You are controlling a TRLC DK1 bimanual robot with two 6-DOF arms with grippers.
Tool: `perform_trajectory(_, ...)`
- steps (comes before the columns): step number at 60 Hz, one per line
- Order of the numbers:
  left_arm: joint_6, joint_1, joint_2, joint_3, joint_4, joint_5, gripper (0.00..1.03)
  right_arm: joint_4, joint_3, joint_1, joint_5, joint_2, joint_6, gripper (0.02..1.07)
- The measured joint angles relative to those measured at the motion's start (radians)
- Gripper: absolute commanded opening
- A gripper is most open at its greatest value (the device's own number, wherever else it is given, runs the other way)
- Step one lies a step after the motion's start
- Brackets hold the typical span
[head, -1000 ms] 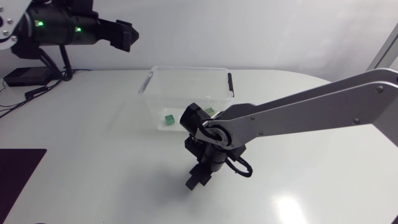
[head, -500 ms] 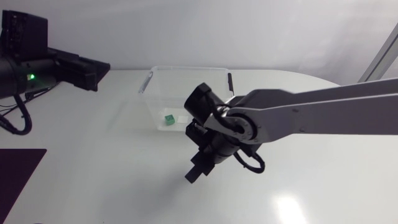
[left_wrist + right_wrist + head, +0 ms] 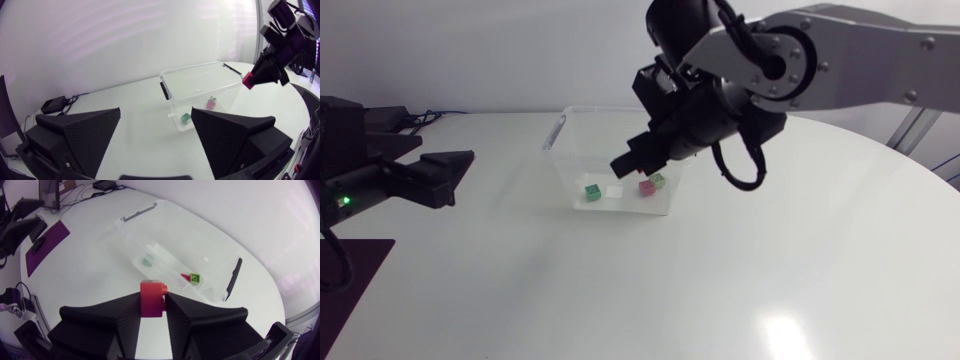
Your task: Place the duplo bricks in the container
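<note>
Right gripper is clamped on a red duplo brick, one broad finger pressed to each side, and holds it in the air close beside the clear container. On the floor of the open container lie three more bricks in a loose row: a green brick, a second red brick and a second green brick. Farther off, well apart from the container, the left gripper hangs over the table's left side with its fingers spread wide and nothing between them.
</note>
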Motion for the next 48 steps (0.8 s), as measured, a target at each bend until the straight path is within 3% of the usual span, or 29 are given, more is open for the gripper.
perform_trajectory(24, 0.022, 0.056, -0.126, -0.094, 0.000, 0.000, 0.99, 0.150, 0.135, -0.083, 0.072, 0.220, 0.013, 0.32)
perform_trajectory(28, 0.022, 0.065, -0.141, -0.100, 0.000, 0.000, 0.99, 0.180, 0.150, -0.089, 0.094, 0.253, 0.013, 0.44)
perform_trajectory(32, 0.024, 0.077, -0.159, -0.103, 0.000, 0.000, 0.99, 0.190, 0.169, -0.095, 0.109, 0.283, 0.013, 0.81)
perform_trajectory(35, 0.026, 0.085, -0.176, -0.109, -0.001, 0.000, 0.99, 0.198, 0.182, -0.099, 0.120, 0.306, 0.013, 1.02)
perform_trajectory(48, 0.049, 0.123, -0.257, -0.146, -0.007, 0.000, 0.99, 0.249, 0.203, -0.108, 0.148, 0.344, 0.010, 1.03)
